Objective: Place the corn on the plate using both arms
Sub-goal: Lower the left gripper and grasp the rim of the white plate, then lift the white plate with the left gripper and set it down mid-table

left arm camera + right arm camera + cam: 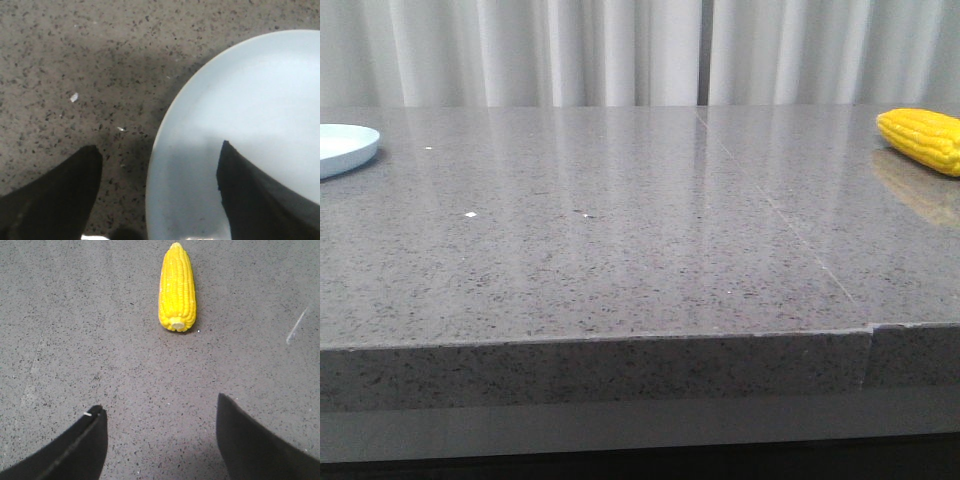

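Observation:
The yellow corn [923, 138] lies on the grey table at the far right edge of the front view. The right wrist view shows the corn [176, 289] lengthwise ahead of my right gripper [160, 407], its pale stub end toward the fingers. That gripper is open and empty, well short of the cob. The pale blue plate [342, 147] sits at the far left, cut off by the frame. My left gripper [160, 150] hangs open over the plate's rim [152, 150], one finger above the plate [260, 100], the other above the table. Neither arm shows in the front view.
The speckled grey stone tabletop [620, 230] has a seam [770, 205] running back from a step in its front edge [872, 328]. A few small white flecks [471, 214] lie on the table's left half. White curtains hang behind.

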